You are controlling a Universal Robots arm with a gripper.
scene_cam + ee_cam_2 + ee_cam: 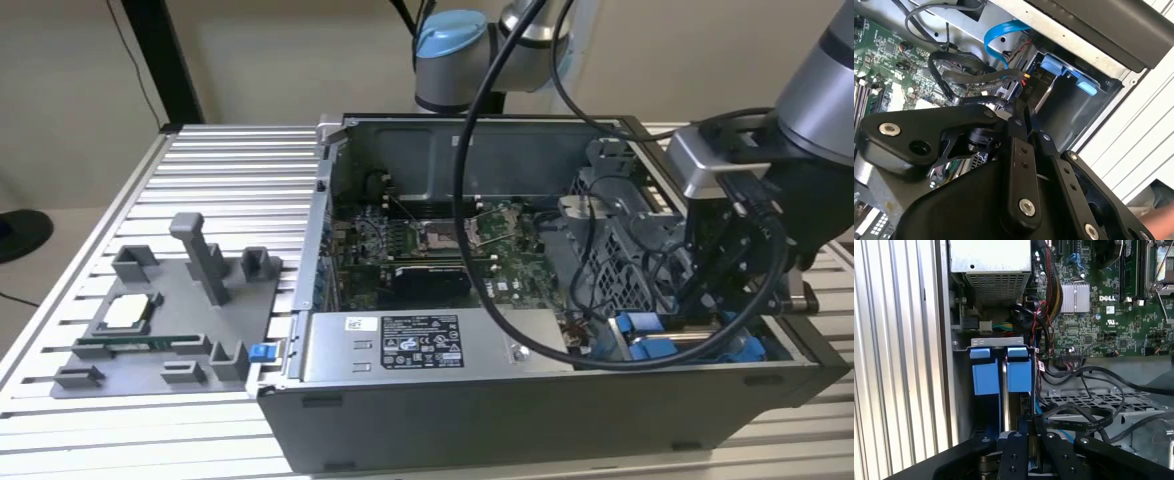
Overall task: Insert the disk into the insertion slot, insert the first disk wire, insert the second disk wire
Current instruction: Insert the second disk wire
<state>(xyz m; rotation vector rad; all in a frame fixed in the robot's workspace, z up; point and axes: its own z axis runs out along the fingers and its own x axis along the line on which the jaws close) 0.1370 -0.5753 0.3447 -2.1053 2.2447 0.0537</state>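
**Gripper low in the corner of the case, over the drive bay**

The open computer case (534,400) sits on a ribbed metal table (227,170). In the exterior view the gripper (727,290) hangs inside the case at the exterior view's right, close to the side wall and just above the blue fittings of the insertion slot (641,335). The grey power-supply box (420,345) lies along the front wall, beside the slot, with loose black cables (534,330) looping between them.

In both wrist views the black fingers (1021,452) stand pressed close together, almost no gap between them; I cannot tell whether anything thin is pinched there. In the first wrist view the slot's two blue tabs (1019,372) stand side by side, tight against the case wall, with a narrow dark gap between them. The disk (1013,410) appears as a thin edge running down that gap, already in the bay. Black wires (1084,412) cross the perforated sheet metal just beside the fingers, leaving little free room on that side.

A grey parts tray (160,320) rests on the table, close beside the case.
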